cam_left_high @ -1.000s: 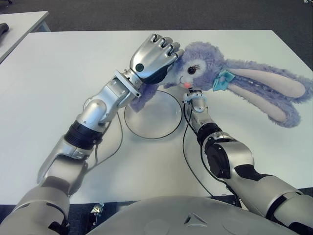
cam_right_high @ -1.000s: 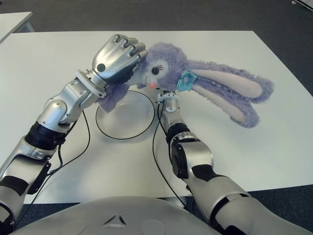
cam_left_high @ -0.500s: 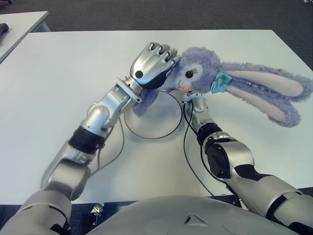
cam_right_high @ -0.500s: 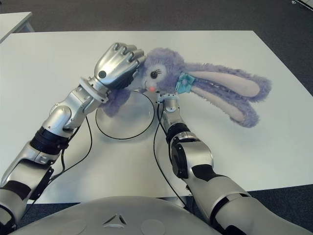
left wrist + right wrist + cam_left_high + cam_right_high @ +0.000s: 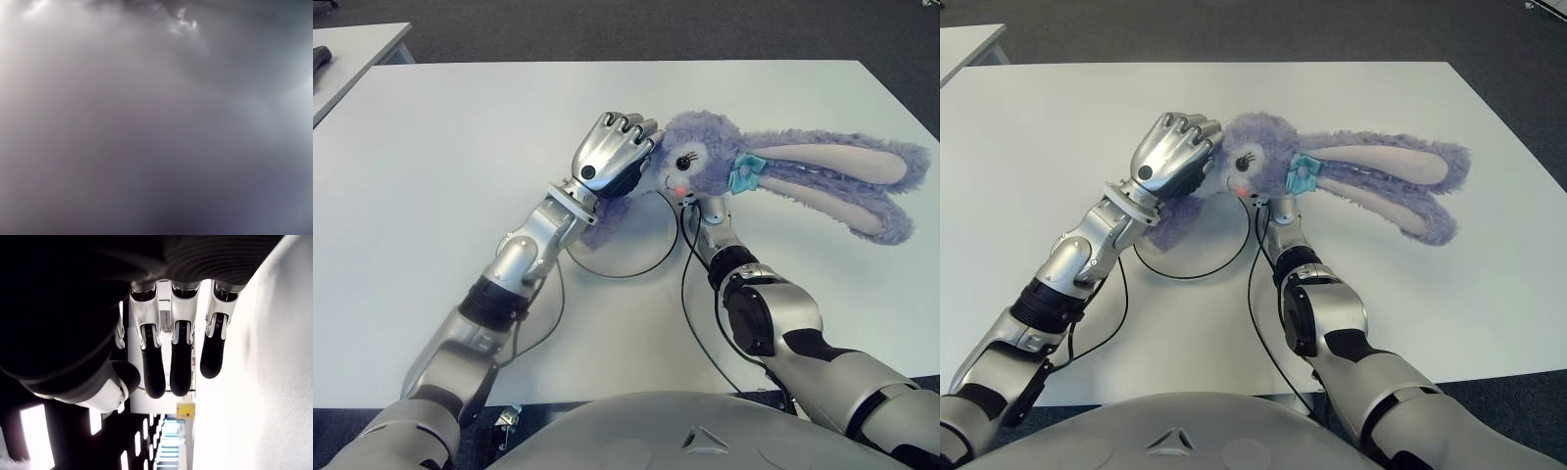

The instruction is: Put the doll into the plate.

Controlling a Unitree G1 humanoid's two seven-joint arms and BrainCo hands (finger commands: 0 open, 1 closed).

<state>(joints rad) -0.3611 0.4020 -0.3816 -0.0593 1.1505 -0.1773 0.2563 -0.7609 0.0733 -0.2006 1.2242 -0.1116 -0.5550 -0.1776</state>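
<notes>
My left robot hand (image 5: pixel 612 152) has its fingers curled tight around the purple doll (image 5: pixel 705 162), gripping its body over the far rim of the plate (image 5: pixel 636 264) on the white tabletop (image 5: pixel 440 147). The doll's head lies at the plate's far edge, with its long ears stretched out to my right. My right robot hand (image 5: pixel 171 357), fingers loosely extended and holding nothing, sits under the doll's head, beside the plate's right rim.
</notes>
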